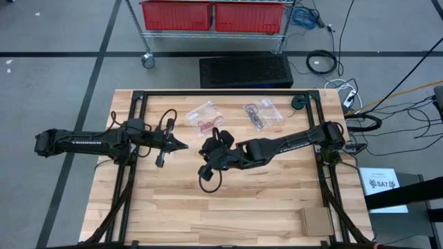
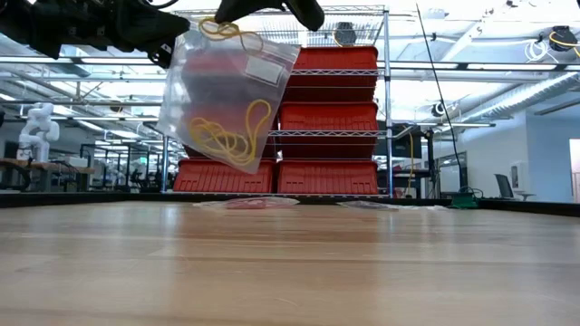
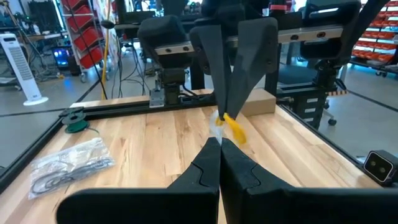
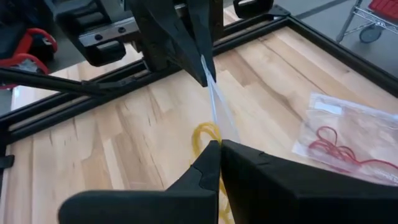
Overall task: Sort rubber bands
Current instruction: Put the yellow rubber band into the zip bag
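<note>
Clear plastic bag (image 2: pixel 231 95) of yellow rubber bands (image 2: pixel 231 136) hung above the worktop's middle; I had both the left gripper (image 1: pixel 185 146) and right gripper (image 1: pixel 203 149) clamped shut on it.

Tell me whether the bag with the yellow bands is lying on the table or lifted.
Lifted: the bag hangs above the table, pinched by both grippers, yellow rubber bands inside.

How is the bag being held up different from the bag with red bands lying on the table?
The held bag hangs in the air, pinched between both tools; the red-band bag lies flat on the table, untouched. The held bag contains yellow rubber bands; the lying one contains red rubber bands. Both are clear plastic bags.
</note>
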Robot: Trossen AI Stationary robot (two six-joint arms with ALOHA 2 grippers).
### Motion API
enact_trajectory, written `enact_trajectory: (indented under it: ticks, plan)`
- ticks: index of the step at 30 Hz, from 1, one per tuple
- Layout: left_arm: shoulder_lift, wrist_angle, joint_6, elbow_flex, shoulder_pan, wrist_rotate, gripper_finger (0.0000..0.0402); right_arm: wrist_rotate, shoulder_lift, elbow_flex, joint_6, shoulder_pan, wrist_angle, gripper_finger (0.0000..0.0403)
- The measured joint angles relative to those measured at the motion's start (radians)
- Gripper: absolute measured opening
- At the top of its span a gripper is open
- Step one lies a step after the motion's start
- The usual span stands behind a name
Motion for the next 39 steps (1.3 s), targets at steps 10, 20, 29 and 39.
enact_trajectory:
  ticks: [10,20,29,39]
  plan:
    - [0.0,-0.003,0.0,0.0,0.0,0.0,0.0001,0.002,-0.029,0.001,-0.075,0.01,0.022,0.0]
    - [0.0,-0.002,0.0,0.0,0.0,0.0,0.0001,0.137,-0.036,0.111,-0.139,0.056,-0.11,0.0]
    - [0.0,0.0,0.0,0.0,0.0,0.0,0.0001,0.178,-0.015,0.11,-0.082,0.059,-0.192,0.0]
    - [0.0,0.0,-0.001,0.0,0.0,0.0,0.0001,0.127,0.016,0.11,-0.053,0.059,-0.186,0.0]
